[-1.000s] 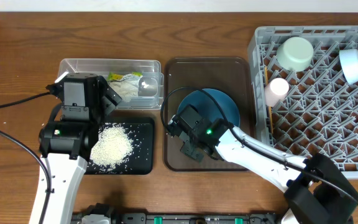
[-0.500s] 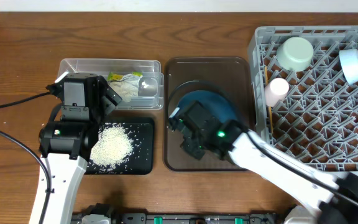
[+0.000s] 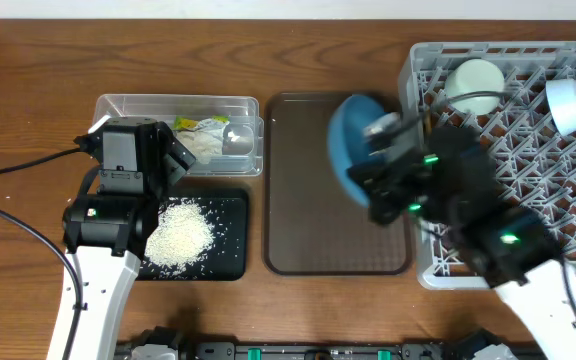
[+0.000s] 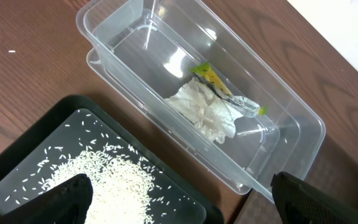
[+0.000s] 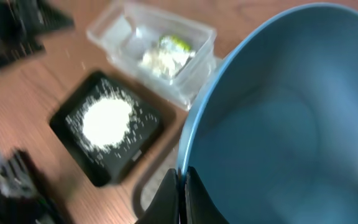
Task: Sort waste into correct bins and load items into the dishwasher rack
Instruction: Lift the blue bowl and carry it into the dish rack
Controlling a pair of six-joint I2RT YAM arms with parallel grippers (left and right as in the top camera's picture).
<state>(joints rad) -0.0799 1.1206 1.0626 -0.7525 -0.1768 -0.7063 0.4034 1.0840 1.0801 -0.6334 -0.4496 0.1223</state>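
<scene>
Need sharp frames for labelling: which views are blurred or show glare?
Right wrist: motion-blurred throughout, the large round blue plate smeared. Overhead: sharp except the blurred right arm. Left wrist: sharp, with glare spots on the clear plastic rectangular tub.

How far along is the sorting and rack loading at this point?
Done: tissue and wrapper in the clear tub, rice on the black tray, mint bowl and pale bowl in the rack. In hand: right gripper shut on the blue plate, held up beside the rack. Left: seating that plate.
</scene>
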